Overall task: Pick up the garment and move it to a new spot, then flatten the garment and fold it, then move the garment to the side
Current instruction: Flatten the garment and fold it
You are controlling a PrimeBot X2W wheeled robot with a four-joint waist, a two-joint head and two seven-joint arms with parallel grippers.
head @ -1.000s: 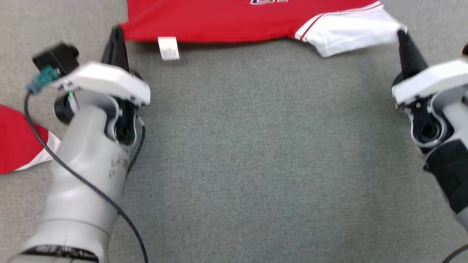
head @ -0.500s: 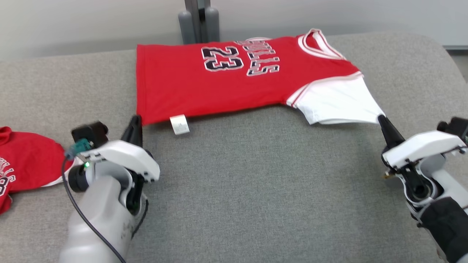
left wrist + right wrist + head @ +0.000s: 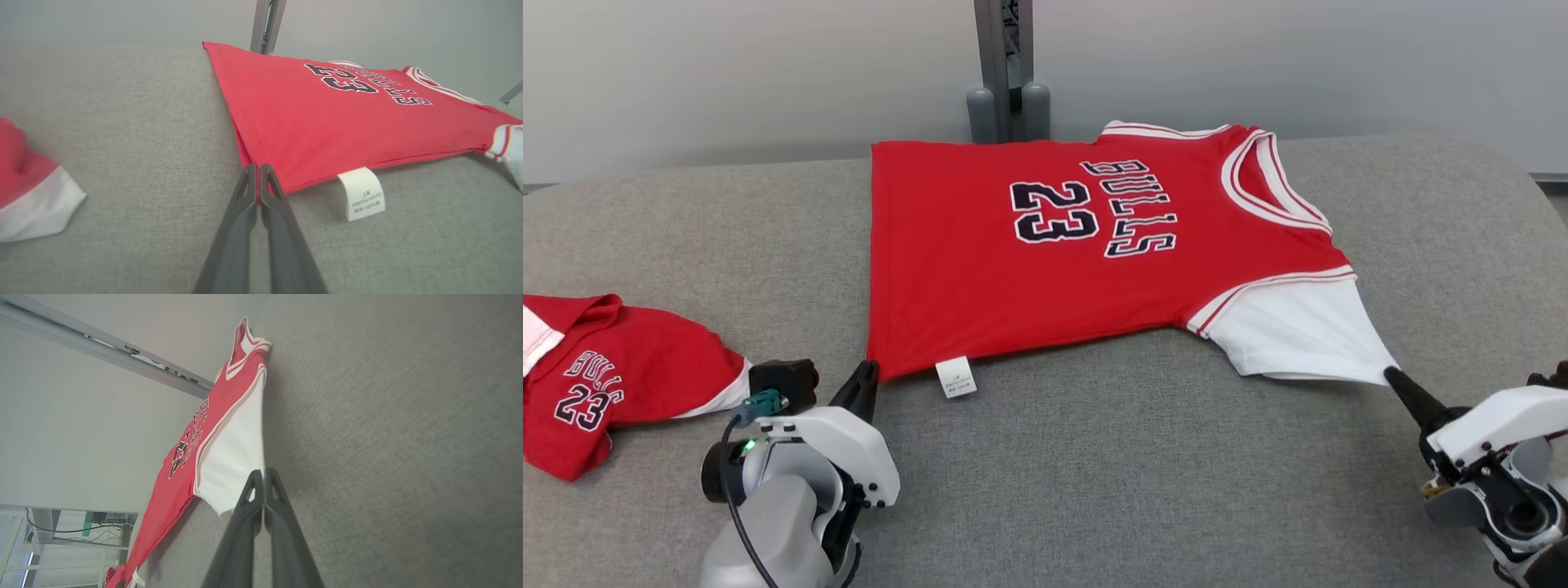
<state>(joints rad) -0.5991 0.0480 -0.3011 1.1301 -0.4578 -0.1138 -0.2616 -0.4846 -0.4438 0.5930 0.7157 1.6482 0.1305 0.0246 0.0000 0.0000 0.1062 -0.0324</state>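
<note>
The garment [image 3: 1045, 261], a red jersey numbered 23, lies spread flat on the grey padded surface [image 3: 1094, 490], hem toward the robot's left and neck toward its right; its far edge runs close to the surface's back edge, just in front of the metal post [image 3: 1005, 65] and the pale wall [image 3: 727, 73], so there is little room behind it; the left gripper [image 3: 869, 369] has its fingers pressed together on the near hem corner, a sliver of red cloth pinched between the tips; the white care label [image 3: 956, 377] hangs off the near edge just beside that grip, lying on the surface; the right gripper [image 3: 1390, 374] is likewise closed tight, on the outer tip of the white sleeve [image 3: 1298, 335], which is drawn out to a point at the fingertips; the near edge of the garment runs between the two grips, straight along the red body and stepping outward at the sleeve; in front of that edge, between the two arms, a wide stretch of bare surface lies open toward the robot; right of the neck the surface is bare out to its rounded corner; left of the hem a bare strip separates the garment from a second red jersey [image 3: 613, 376], crumpled well apart near the left side, with the left gripper between them.
</note>
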